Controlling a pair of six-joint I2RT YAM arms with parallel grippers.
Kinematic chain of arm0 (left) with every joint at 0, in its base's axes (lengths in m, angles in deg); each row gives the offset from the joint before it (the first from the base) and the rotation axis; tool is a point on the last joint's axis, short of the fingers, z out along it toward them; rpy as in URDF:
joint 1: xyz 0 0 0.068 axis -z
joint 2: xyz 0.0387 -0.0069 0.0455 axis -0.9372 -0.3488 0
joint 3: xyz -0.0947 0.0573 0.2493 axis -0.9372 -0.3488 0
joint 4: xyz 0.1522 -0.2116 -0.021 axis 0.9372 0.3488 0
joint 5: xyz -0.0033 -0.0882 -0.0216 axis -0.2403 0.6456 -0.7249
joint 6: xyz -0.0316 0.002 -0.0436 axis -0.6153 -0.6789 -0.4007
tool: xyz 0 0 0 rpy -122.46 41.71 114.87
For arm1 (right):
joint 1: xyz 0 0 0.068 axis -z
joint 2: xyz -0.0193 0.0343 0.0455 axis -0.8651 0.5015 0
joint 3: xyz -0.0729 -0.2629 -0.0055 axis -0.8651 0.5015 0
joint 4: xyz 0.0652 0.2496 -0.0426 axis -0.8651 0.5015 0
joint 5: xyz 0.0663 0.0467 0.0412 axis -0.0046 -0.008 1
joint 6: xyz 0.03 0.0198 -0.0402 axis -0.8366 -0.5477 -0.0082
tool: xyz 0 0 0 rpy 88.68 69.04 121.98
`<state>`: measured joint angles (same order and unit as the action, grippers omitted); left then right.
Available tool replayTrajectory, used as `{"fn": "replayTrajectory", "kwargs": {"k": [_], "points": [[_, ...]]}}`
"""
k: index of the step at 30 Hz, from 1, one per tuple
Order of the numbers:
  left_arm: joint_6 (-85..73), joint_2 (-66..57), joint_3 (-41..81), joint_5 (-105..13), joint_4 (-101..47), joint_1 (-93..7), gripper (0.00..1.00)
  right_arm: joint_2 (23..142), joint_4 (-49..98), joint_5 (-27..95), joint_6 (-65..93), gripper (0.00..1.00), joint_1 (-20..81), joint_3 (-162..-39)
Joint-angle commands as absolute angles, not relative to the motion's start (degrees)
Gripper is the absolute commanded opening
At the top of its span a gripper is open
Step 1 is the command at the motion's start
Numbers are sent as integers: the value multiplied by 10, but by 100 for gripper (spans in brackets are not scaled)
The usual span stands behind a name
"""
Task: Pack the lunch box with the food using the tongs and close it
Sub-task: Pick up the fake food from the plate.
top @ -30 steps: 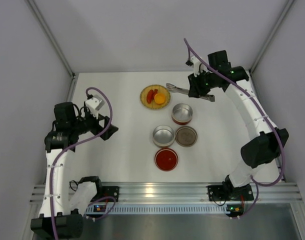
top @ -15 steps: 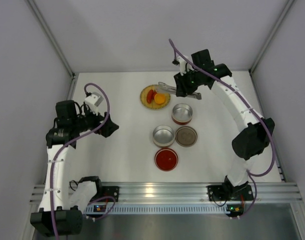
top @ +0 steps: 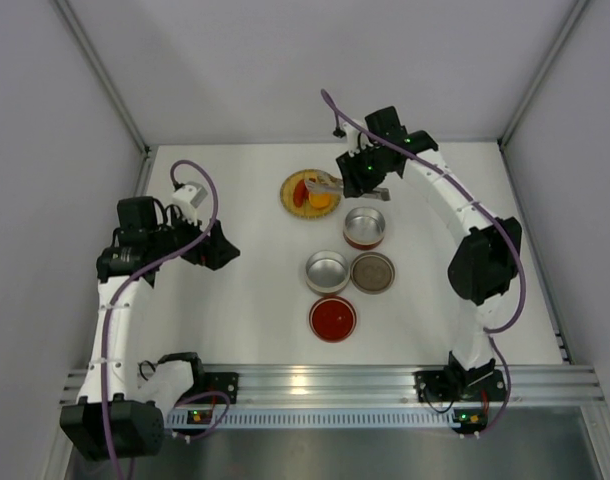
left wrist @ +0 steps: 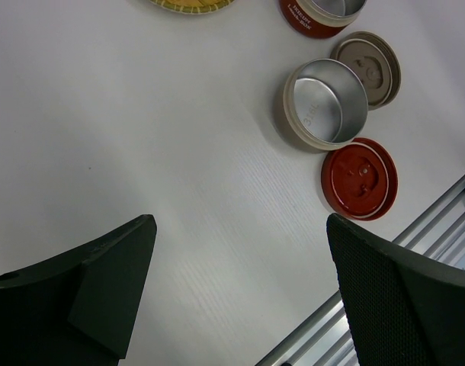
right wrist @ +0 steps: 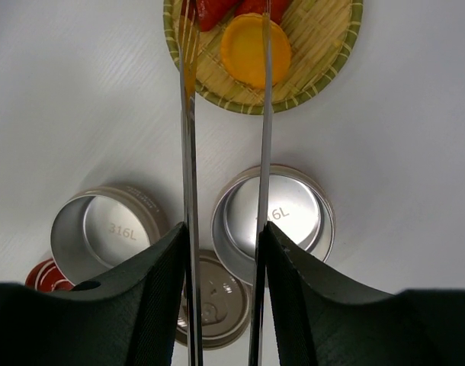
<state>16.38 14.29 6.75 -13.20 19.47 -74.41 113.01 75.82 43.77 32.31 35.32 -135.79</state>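
Right wrist view: right gripper clamps long silver metal tongs, their parted arms over the small round orange food piece on the yellow woven plate by the table's far edge; left gripper gapes empty. An off-centre squeeze could flick the piece away.

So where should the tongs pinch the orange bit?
Probably across its widest middle, one arm of the tongs on each side, coming down from above. The orange bit is round and lies flat on the plate, with red bits crowding its far edge.
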Motion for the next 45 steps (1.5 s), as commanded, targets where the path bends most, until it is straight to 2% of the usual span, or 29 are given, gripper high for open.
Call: {"fn": "replayTrajectory", "kwargs": {"k": [1, 17, 39, 45], "points": [[174, 136, 81, -105, 180, -743, 98, 1133, 716, 449, 348, 43, 364, -1393], [204, 97, 91, -68, 189, -744, 98, 1163, 728, 533, 428, 45, 418, -1397], [206, 80, 86, -75, 175, -743, 98, 1226, 742, 531, 447, 44, 429, -1430], [207, 77, 84, -78, 172, -743, 98, 1234, 744, 550, 451, 36, 431, -1428]]}}
